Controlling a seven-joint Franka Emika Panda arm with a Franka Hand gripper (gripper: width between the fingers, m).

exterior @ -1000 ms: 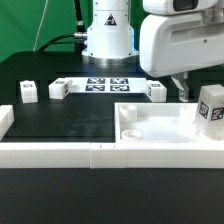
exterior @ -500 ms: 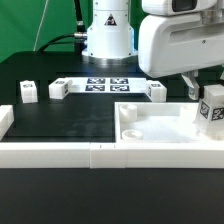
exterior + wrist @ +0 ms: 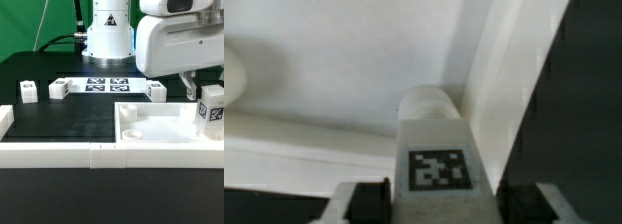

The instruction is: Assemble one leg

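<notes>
Leg [image 3: 211, 108] upright in tray [image 3: 160, 133] by its right wall; open tray floor on exterior view's left

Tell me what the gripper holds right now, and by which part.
The gripper holds a leg. Its fingers flank the leg's tagged end on two opposite sides; the rounded far end sits in the big white piece's corner socket.

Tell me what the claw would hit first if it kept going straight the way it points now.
Likely the floor of the large white tray piece. The claw holds the leg, whose rounded tip already sits in the corner socket near the tray's wall.
</notes>
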